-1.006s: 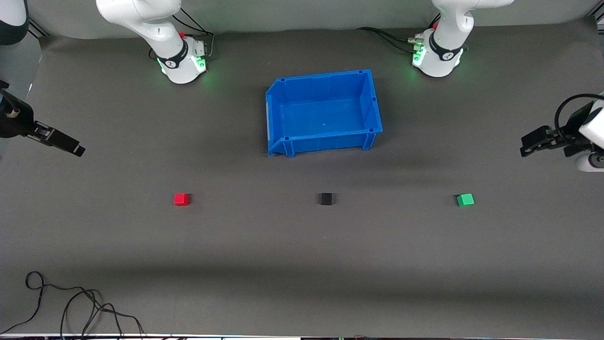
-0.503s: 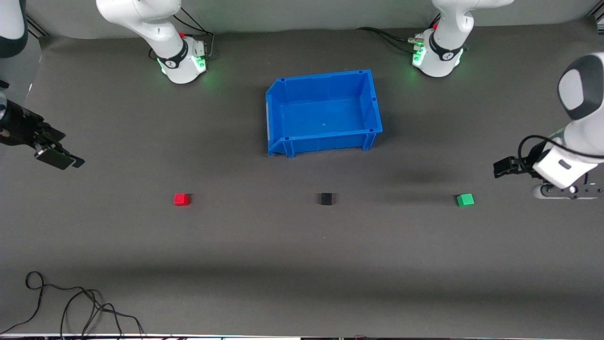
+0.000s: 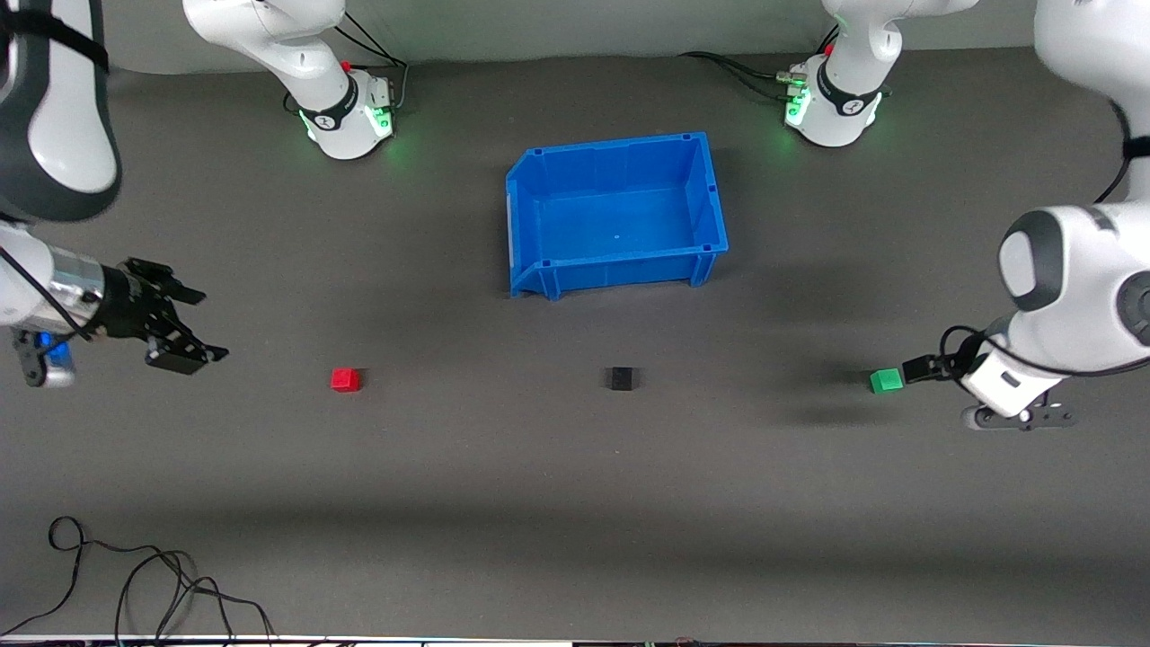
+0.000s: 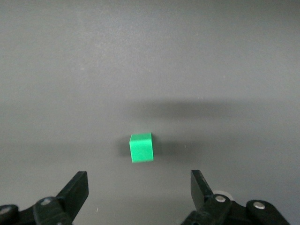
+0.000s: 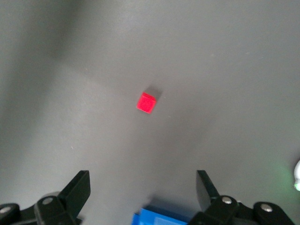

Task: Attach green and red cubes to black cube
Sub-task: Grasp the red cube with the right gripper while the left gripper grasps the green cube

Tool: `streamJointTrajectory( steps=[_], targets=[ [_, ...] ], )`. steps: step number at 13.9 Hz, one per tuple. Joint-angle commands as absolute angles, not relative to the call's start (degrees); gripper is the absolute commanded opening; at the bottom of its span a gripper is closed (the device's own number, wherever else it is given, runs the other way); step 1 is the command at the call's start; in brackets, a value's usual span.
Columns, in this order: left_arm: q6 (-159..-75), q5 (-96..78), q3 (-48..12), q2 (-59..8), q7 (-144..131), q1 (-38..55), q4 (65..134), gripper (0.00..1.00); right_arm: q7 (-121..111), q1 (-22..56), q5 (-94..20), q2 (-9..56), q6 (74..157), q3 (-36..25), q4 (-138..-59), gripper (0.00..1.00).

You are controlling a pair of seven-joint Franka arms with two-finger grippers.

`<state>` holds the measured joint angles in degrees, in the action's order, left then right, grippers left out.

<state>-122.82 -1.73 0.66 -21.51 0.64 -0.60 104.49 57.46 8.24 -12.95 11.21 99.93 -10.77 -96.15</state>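
Observation:
Three tiny cubes lie in a row on the dark mat. The red cube is toward the right arm's end, the black cube in the middle, and the green cube toward the left arm's end. My left gripper hangs well above the green cube. The left wrist view shows the left gripper open and the green cube ahead of its fingers, not between them. My right gripper is open over the mat, a good way off the red cube. In the right wrist view the red cube lies well ahead of the right gripper.
An empty blue bin stands farther from the front camera than the black cube, between the two arm bases. Its corner shows in the right wrist view. A loose black cable lies at the mat's near edge, at the right arm's end.
Both arms have swung in from the table's ends. The left gripper has come down toward the green cube. The right gripper has moved toward the red cube.

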Motion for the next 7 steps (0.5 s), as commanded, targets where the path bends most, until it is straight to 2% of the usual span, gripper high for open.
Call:
streamJointTrajectory(
  steps=[1, 5, 7],
  targets=[
    [-125.76, -2.11, 0.97, -24.68, 0.44, 0.44, 104.24, 0.88, 59.06, 8.61, -18.0, 10.28, 110.96, -11.07, -105.88, 1.0],
    [-127.17, -2.11, 0.97, -27.51, -0.09, -0.17, 106.86, 0.84, 59.06, 9.58, -23.98, 14.05, 124.95, -10.99, -114.16, 1.0],
    [-133.3, -2.72, 0.97, -27.42, -0.09, -2.01, 111.16, 0.86, 59.06, 10.02, -27.23, 17.65, 128.48, -10.9, -114.7, 1.0]
  ],
)
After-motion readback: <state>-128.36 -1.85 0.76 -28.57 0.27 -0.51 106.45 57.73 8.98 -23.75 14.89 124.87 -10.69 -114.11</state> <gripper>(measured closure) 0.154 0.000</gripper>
